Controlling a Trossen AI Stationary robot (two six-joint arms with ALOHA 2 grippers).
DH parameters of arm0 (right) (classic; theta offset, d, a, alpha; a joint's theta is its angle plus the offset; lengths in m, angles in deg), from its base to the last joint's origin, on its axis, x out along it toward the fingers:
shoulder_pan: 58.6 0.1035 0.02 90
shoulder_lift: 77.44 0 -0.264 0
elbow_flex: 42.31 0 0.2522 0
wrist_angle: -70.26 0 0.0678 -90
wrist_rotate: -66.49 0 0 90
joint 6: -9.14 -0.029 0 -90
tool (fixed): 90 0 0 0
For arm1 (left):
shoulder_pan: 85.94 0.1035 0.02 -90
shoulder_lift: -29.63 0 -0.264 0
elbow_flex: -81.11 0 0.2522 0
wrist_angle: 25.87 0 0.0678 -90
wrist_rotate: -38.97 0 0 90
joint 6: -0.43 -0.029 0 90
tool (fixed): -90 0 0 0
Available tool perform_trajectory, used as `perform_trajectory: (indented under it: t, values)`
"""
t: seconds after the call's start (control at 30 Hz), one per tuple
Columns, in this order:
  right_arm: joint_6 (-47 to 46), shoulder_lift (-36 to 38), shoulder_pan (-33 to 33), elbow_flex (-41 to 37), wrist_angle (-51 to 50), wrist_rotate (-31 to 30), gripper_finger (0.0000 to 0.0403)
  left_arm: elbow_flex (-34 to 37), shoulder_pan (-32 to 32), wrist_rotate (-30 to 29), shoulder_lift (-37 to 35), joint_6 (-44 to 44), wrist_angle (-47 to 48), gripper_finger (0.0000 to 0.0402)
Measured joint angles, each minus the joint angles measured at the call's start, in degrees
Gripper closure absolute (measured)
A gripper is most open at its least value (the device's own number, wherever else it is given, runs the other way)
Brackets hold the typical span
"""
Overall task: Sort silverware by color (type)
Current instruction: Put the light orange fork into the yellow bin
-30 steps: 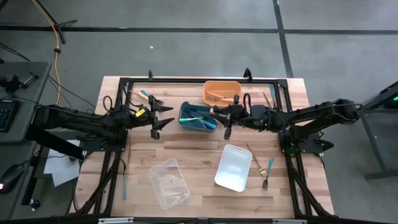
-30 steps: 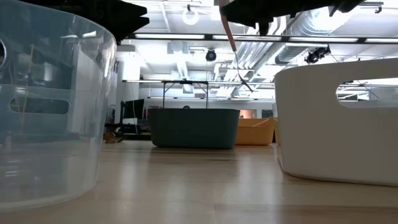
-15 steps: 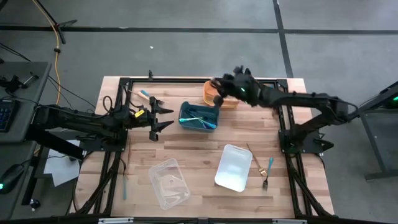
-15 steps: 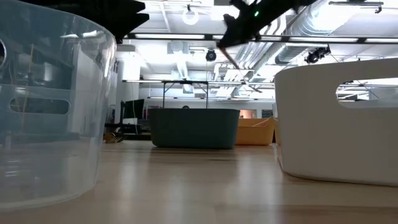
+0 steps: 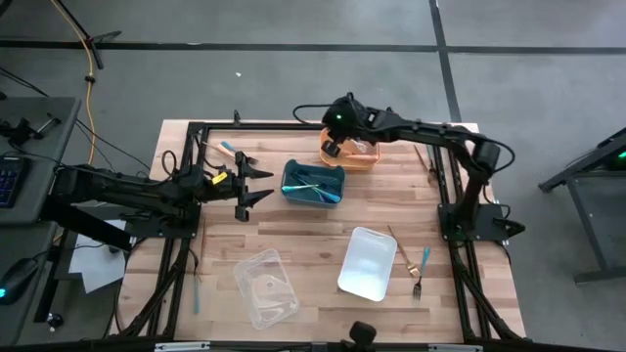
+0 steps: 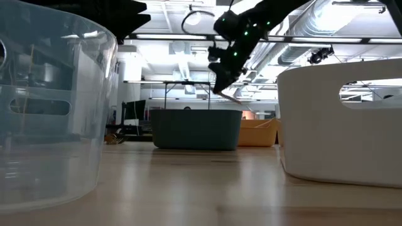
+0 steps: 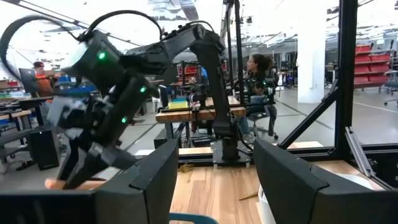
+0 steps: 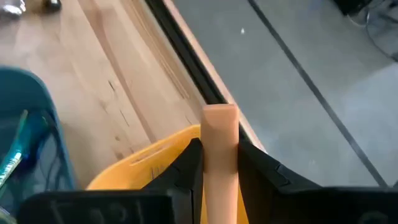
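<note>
A salmon-orange handled piece of silverware [image 8: 219, 163] is being gripped between the two dark fingers [image 8: 186, 163] of the right pincer [image 5: 335, 147], its handle sticking out past the fingertips; which kind of utensil it is cannot be told. In the high view that pincer is hovering at the left end of the orange bin [image 5: 362, 154], in the upper middle of the frame, with the right arm reaching in from the right side of the desk [image 5: 313, 230]. In the low view the same pincer is hanging above the far bins, the thin utensil slanting down from it. Just below and left of the orange bin in the high view, the teal bin [image 5: 313, 183] is holding teal-handled silverware [image 5: 311, 186]. At the right of the frame, beside the white bin [image 5: 367, 262], a gold-handled piece [image 5: 401, 250] and a teal-handled fork [image 5: 423, 266] are lying on the bare wood, near each other. Another teal piece [image 5: 196, 291] is lying near the lower left edge of the desk, and a few more utensils [image 5: 224, 150] are lying at the upper left, by the frame rail. The clear bin [image 5: 266, 287] is sitting at the lower middle, left of the white bin. The left pincer [image 5: 256, 182] is hovering at the middle left of the high view, just left of the teal bin, its fingers spread open and gripping nothing.
</note>
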Motion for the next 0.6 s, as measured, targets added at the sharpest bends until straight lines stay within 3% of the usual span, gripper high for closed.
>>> perform_trajectory:
  t: [0.6]
  values:
    - [-2.0, -2.1, -2.2, 0.0, -4.6, 1.9, 0.0322, 0.0, 0.0, -0.2, 0.0, 0.0, 0.1, 0.0202]
